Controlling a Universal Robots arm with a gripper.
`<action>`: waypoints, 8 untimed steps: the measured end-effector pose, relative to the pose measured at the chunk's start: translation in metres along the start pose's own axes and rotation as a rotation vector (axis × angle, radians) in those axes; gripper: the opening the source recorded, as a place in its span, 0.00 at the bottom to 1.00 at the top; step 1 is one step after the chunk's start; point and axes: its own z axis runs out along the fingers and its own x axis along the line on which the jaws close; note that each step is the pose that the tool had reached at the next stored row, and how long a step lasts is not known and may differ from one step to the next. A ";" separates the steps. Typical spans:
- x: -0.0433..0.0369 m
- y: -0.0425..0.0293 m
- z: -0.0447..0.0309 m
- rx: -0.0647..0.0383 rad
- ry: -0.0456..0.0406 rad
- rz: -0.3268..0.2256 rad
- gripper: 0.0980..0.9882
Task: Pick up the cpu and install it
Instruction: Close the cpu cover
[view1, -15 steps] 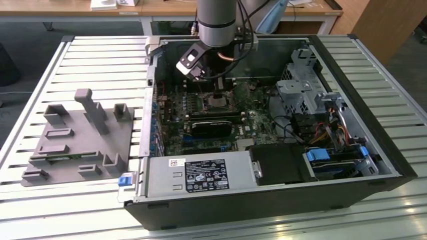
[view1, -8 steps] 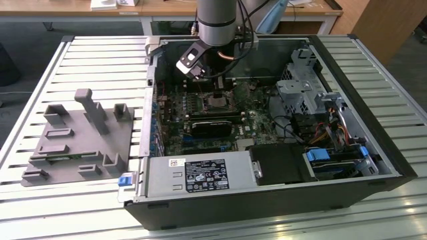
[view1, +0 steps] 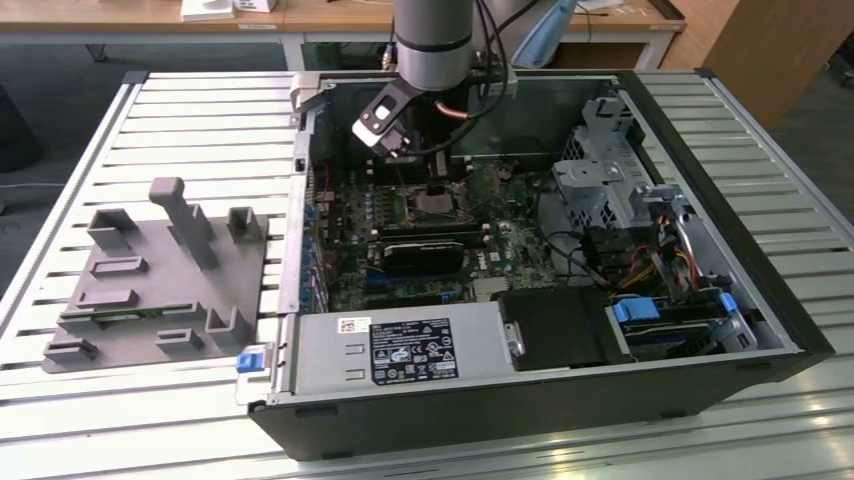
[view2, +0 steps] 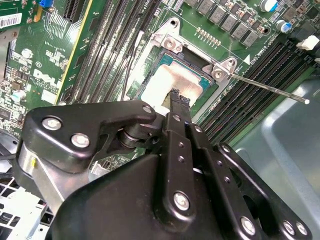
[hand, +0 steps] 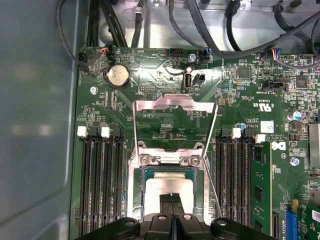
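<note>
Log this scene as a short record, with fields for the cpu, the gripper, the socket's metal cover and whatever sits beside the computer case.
Cpu: small flat square silvery-grey chip, lying flat in the motherboard socket.
Gripper: black two-finger gripper, fingers shut, tips at the chip's top, contact unclear.
Socket cover: silver metal frame, swung open.
Beside case: grey plastic fixture with upright posts, at the exterior view's left of the open black computer case.

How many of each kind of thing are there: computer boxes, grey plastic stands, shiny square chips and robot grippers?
Open black metal computer case: 1
Grey plastic fixture with upright posts: 1
Small, flat, silvery-grey square cpu: 1
Black metal robot gripper: 1
Total: 4
</note>
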 end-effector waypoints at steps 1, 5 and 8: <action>0.0000 0.0000 -0.0005 0.000 0.0000 0.000 0.01; 0.0000 0.0000 -0.0005 0.000 0.0000 0.000 0.01; 0.0000 0.0001 -0.0007 0.000 -0.0001 0.000 0.01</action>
